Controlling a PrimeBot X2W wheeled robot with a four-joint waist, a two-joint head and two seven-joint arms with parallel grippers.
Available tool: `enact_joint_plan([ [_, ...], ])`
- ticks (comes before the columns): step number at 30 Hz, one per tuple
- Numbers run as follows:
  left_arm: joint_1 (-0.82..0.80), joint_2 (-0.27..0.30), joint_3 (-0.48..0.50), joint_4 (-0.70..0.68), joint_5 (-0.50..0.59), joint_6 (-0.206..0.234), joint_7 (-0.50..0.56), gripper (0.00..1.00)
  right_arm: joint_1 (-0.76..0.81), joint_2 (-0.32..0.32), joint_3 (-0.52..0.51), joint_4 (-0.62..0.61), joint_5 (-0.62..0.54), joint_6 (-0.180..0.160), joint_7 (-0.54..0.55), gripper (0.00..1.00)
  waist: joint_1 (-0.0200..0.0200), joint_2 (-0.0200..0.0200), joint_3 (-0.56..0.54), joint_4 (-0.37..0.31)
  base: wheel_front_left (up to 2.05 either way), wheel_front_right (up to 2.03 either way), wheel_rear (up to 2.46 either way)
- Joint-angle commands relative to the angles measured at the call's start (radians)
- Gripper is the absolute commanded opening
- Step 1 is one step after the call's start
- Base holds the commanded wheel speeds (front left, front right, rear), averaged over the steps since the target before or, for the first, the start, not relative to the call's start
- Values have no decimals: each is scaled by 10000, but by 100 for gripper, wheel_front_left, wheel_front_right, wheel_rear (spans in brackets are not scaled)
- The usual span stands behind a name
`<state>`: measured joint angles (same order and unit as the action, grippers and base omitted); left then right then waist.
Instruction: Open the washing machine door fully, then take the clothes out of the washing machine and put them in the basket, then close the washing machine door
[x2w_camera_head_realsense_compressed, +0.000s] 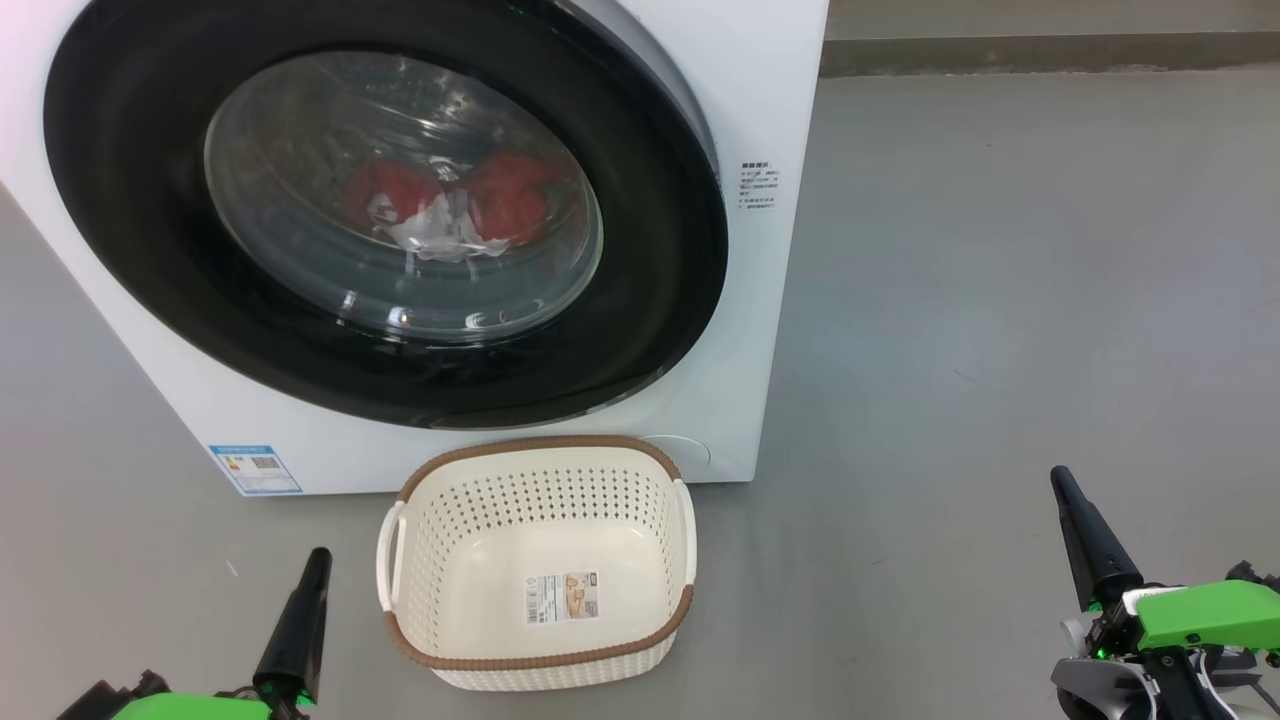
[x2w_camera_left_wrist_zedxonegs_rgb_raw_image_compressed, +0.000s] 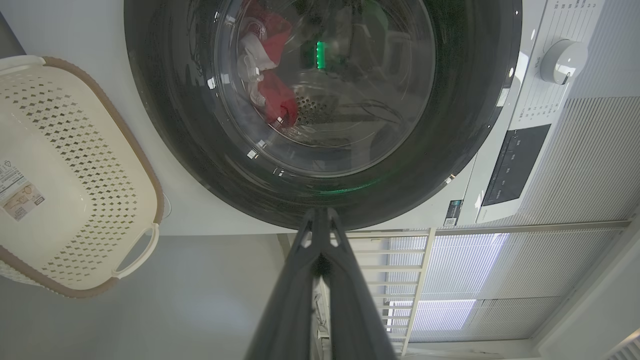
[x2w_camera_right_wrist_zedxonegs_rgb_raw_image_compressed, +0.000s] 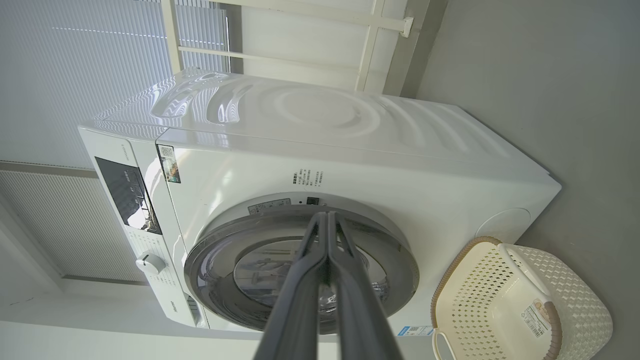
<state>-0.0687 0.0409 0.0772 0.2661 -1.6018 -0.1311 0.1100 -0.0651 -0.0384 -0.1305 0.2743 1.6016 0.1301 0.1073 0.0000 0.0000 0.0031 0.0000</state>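
The white washing machine (x2w_camera_head_realsense_compressed: 770, 300) stands on the floor with its round black door (x2w_camera_head_realsense_compressed: 130, 200) slightly ajar. Red and white clothes (x2w_camera_head_realsense_compressed: 500, 195) show through the glass window, inside the drum. The empty cream basket (x2w_camera_head_realsense_compressed: 540, 445) with its brown rim sits on the floor right in front of the machine. My left gripper (x2w_camera_head_realsense_compressed: 318, 556) is shut and empty, low at the basket's left. My right gripper (x2w_camera_head_realsense_compressed: 1058, 476) is shut and empty, far out to the right over bare floor. In the left wrist view the left gripper (x2w_camera_left_wrist_zedxonegs_rgb_raw_image_compressed: 320, 212) points at the door's (x2w_camera_left_wrist_zedxonegs_rgb_raw_image_compressed: 165, 125) edge.
Grey floor (x2w_camera_head_realsense_compressed: 1000, 300) stretches to the right of the machine as far as a wall base (x2w_camera_head_realsense_compressed: 1050, 55). The machine's dial (x2w_camera_left_wrist_zedxonegs_rgb_raw_image_compressed: 562, 60) and dark control panel (x2w_camera_left_wrist_zedxonegs_rgb_raw_image_compressed: 515, 165) sit above the door. Window blinds (x2w_camera_right_wrist_zedxonegs_rgb_raw_image_compressed: 75, 75) and a white rail (x2w_camera_right_wrist_zedxonegs_rgb_raw_image_compressed: 300, 65) stand behind the machine.
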Motion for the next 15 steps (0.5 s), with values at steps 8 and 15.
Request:
enact_joint_plan([
  [8, -392, 93, 362, -213, -72, 4, 29, 0, -427, -118, 171, -296, 74, 6, 56, 0, 0, 0, 0, 0, 0, 0, 0],
  [15, -392, 93, 362, -213, -72, 4, 29, 0, -427, -118, 171, -296, 74, 6, 56, 0, 0, 0, 0, 0, 0, 0, 0],
])
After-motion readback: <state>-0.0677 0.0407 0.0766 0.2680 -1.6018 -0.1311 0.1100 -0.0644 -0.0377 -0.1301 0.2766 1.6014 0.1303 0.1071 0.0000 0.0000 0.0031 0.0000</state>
